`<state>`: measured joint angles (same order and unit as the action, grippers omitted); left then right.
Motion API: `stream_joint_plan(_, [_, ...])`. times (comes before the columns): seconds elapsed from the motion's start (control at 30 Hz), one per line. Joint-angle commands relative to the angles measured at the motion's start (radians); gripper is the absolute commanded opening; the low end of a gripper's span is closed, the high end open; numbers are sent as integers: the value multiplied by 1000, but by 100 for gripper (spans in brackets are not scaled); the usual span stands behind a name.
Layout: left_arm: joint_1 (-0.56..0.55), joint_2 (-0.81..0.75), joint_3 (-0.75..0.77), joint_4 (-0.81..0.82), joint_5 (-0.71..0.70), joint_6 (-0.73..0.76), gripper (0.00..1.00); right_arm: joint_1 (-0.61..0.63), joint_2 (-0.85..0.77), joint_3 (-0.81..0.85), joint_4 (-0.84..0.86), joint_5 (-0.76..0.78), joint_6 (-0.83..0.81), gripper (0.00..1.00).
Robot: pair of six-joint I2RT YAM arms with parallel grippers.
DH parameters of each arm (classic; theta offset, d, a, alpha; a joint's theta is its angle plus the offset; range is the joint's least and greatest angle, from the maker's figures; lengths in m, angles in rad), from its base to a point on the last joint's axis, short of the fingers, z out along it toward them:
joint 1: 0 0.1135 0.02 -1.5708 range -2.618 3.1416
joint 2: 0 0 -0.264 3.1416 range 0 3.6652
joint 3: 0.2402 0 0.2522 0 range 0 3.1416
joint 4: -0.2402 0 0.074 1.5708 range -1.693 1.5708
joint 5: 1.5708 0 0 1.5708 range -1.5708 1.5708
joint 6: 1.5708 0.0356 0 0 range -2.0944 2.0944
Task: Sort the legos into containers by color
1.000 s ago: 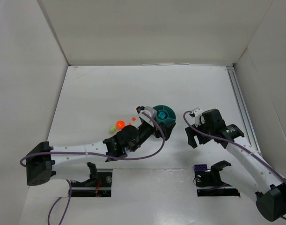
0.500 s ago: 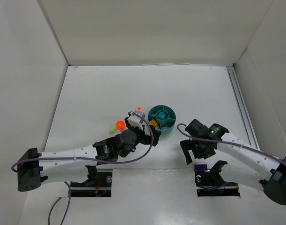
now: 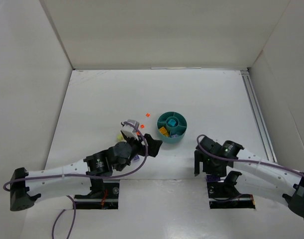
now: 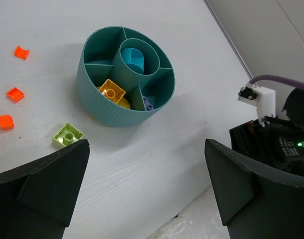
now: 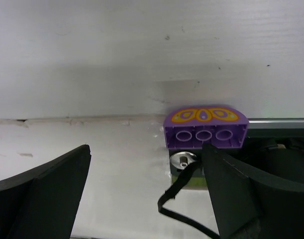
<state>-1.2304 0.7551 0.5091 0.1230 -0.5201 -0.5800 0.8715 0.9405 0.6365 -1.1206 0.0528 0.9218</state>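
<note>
Top external, left tool (image 3: 152,144) pulled back from dish (image 3: 172,140), right tool (image 3: 204,168) drawn back too, both spread.

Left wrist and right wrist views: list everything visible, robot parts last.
dish: 1, teal, round, on the table; a centre cup ringed by wedges
blue piece: 1, light blue, in the centre cup
yellow brick: at least 1, yellow-orange, in a near wedge
purple piece: 1, pale purple, in the next wedge, mostly hidden
orange pieces: 3, orange, loose on the table left of the dish
green brick: 1, lime, on the table, near the dish but apart from it
butterfly brick: 1, purple with an orange pattern, at the table's near edge
table: 1, white
left gripper: 1, black, open, empty, facing the dish
right gripper: 1, black, open, empty, facing the butterfly brick
</note>
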Motion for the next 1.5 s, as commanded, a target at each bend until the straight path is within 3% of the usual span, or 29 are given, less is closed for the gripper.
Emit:
stream_joint_plan(0.0, [2, -65, -24, -37, 19, -27, 100, 26, -40, -86, 126, -28, 158, 96])
stream_joint_plan(0.2, [2, -126, -53, -46, 19, -27, 100, 54, -13, -86, 140, 5, 201, 95])
stream_joint_plan(0.47, [2, -146, -63, -68, -1, -47, 100, 54, 55, -109, 283, 35, 180, 95])
stream_joint_plan(0.8, [2, -137, -53, -86, -1, -57, 100, 54, 219, 18, 567, 200, -125, 95])
stream_joint_plan(1.03, [2, -158, -43, -131, -11, -87, 100, 54, 350, 123, 777, 174, -323, 96])
stream_joint_plan(1.37, [2, -178, -43, -149, -29, -87, 100, 44, 308, 241, 685, 220, -553, 96])
stream_joint_plan(1.47, [2, -178, -43, -149, -29, -96, 100, 32, 308, 265, 567, 287, -574, 95])
